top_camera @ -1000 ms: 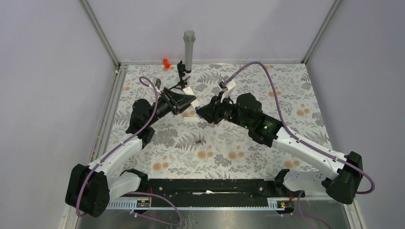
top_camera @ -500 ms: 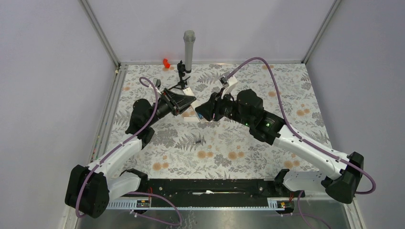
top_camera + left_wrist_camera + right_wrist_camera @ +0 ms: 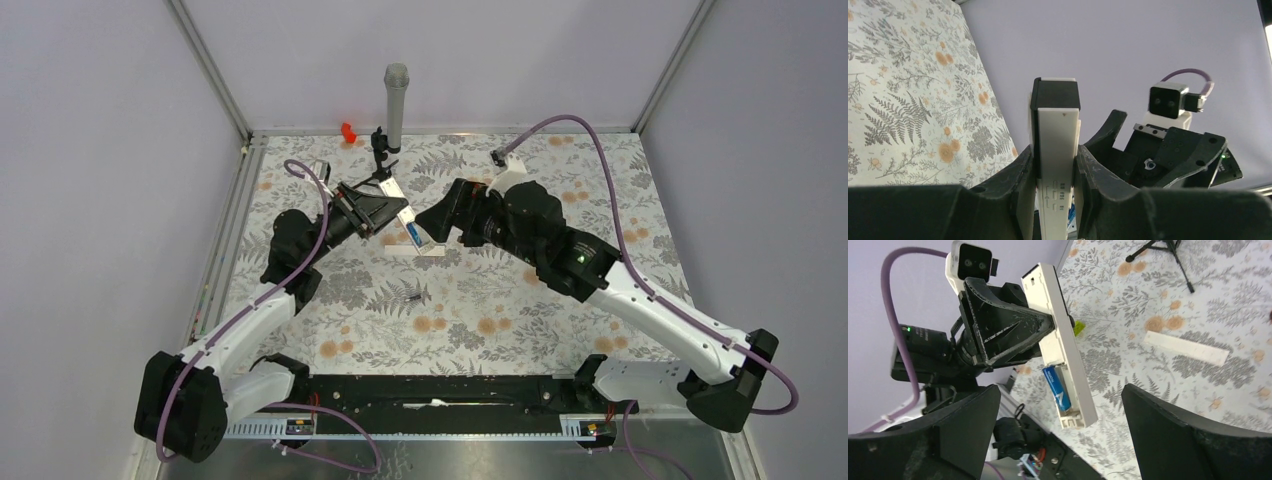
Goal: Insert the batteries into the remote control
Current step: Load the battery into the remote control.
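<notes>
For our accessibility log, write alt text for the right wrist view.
The left hand grips the white remote control, its open bay holding one blue battery. The right hand stands open before it; a white strip lies on the table.

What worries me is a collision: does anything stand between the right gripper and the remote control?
Nothing visible does. The open right gripper faces the remote control, clamped in the left gripper, with one battery seated in it.
</notes>
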`<state>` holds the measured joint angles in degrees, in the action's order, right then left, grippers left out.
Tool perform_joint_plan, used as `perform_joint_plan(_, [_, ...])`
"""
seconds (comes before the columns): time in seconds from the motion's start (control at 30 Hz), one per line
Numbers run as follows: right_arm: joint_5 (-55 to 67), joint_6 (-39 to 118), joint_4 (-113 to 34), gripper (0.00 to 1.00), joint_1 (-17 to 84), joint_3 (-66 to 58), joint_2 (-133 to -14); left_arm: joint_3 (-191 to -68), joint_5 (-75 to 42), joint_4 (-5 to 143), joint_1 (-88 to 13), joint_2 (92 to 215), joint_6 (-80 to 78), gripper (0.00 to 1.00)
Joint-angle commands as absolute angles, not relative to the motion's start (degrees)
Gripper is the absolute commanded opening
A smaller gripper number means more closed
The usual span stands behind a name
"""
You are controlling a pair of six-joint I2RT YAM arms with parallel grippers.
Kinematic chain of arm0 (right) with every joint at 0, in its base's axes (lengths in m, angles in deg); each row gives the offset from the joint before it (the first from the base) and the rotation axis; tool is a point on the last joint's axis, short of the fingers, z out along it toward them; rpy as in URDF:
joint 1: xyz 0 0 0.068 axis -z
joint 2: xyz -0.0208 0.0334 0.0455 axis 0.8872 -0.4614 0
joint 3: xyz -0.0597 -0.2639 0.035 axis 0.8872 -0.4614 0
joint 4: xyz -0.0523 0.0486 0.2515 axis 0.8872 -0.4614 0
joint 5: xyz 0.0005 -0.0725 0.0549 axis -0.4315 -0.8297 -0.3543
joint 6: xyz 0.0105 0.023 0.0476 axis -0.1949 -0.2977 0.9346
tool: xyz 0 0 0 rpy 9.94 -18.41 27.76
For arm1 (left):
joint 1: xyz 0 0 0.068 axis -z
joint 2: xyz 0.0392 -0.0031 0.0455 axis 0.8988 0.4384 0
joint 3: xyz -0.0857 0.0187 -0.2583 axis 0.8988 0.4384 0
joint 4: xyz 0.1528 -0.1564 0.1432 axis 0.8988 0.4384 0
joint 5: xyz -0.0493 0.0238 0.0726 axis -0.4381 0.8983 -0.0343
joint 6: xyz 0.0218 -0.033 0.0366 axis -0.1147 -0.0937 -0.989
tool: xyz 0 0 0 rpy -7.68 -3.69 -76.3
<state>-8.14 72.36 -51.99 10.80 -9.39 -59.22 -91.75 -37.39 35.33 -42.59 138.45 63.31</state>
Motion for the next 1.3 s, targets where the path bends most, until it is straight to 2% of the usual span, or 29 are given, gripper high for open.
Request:
perform_joint_plan(0.0, [-8.1, 85.1, -49.7, 0.99, 11.0, -12.4, -56.6, -94.3, -34.9, 29.5, -42.6, 136.6, 61.3, 0.0])
perform_joint_plan(0.2, [-8.3, 98.1, -39.9, 1.0, 11.0, -20.0, -55.9, -94.0, -31.3, 29.3, -42.6, 135.8, 61.7, 0.0])
perform_joint_plan(0.5, [-4.7, 103.4, -23.2, 1.0, 11.1, -24.6, -58.9, -95.0, -32.7, 29.2, -42.6, 136.2, 60.2, 0.0])
perform_joint_plan(0.77, [-3.8, 104.7, -22.4, 0.99, 11.5, -23.4, -60.9, -95.1, -34.7, 27.9, -42.6, 136.2, 59.0, 0.0])
perform_joint_plan(1.07, [-2.4, 106.1, -20.3, 0.83, 12.4, -23.3, -63.9, -94.1, -35.7, 24.6, -42.6, 135.7, 57.4, 0.0])
perform_joint_plan(1.27, [-2.3, 105.5, -21.3, 0.76, 13.3, -23.1, -64.3, -94.6, -36.1, 24.1, -42.6, 136.2, 57.0, 0.0])
